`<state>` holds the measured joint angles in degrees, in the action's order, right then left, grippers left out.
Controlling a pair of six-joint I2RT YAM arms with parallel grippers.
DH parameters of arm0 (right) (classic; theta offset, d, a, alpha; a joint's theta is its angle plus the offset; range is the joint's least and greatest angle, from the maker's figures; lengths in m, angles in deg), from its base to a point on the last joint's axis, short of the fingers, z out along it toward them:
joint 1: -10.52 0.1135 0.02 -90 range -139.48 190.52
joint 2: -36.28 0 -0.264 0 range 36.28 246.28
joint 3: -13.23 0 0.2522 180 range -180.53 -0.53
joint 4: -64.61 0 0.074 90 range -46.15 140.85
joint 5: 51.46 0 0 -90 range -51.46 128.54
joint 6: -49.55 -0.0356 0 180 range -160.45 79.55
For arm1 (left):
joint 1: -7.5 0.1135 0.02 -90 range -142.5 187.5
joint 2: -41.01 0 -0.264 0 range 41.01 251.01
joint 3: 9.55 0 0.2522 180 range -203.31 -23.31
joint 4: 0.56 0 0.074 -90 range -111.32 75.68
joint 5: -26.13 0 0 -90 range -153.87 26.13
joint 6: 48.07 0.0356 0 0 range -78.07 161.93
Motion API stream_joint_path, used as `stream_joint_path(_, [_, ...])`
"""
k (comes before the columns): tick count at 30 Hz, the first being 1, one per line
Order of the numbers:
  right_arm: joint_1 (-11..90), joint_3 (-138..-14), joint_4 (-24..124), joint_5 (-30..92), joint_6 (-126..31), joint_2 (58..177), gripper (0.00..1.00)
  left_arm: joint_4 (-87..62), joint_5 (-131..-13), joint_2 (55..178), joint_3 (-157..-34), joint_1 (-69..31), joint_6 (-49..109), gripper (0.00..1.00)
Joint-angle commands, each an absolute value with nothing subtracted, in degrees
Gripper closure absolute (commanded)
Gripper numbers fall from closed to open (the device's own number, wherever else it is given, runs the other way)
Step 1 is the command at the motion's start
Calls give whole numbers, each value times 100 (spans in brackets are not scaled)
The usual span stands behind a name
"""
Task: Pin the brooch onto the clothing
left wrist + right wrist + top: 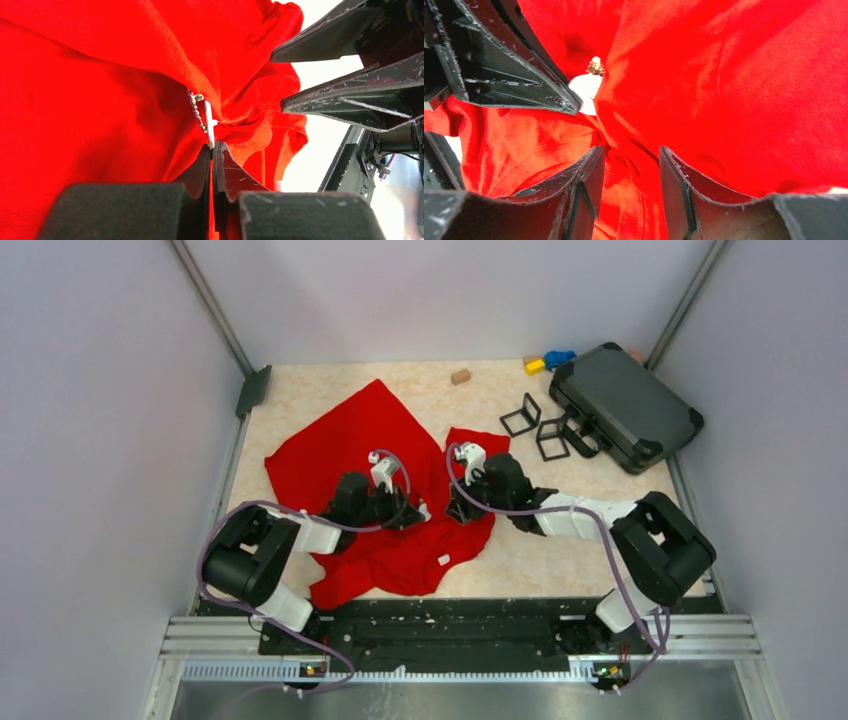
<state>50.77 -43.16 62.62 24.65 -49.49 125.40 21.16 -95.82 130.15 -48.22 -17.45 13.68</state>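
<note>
A: What does the overhead view give?

B: The clothing (350, 450) lies spread and rumpled over the left and middle of the table (560, 560), with its white tag (443, 560) near the front hem. Both arms reach in over it. The left gripper (418, 512) and the right gripper (460, 508) point at each other, tips close together, on the garment's right-hand part. A black case (625, 405) sits at the far right with 2 black square frames (519, 418) just beside it, all apart from the cloth. A small brown block (460, 376) lies near the back edge.

A: And the left wrist camera?

B: There the left gripper (212, 150) has its fingers pressed together, clamped on the lower end of the brooch (204, 116). The brooch is a slim metal piece rising from the fingertips against a bunched fold of the clothing (100, 100). The right gripper (278, 80) comes in from the right, its 2 fingers spread, near that fold.

A: The right wrist camera?

B: The right gripper (631, 150) shows its fingers apart, with a ridge of red cloth between them. Whether either finger touches the cloth cannot be told. The left gripper (566, 102) enters from the upper left. Just beside its tip sits a small gold-coloured bit above a pale round shape, seemingly part of the brooch, though too blurred to be sure.
</note>
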Motion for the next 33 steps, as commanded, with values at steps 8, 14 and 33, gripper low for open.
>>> stream_joint_path(8, [5017, -4641, 7280, 1665, -4914, 13282, 55, 2512, -10146, 13142, -4932, -1675, 1505, 100])
stream_joint_path(14, [4989, -4778, 7413, 1500, -4982, 13476, 64, 2505, -10188, 13218, -4983, -1675, 1499, 100])
stream_joint_path(33, [5013, -4858, 7633, 1034, -5139, 13760, 89, 2600, -10268, 13423, -5095, -1675, 1354, 100])
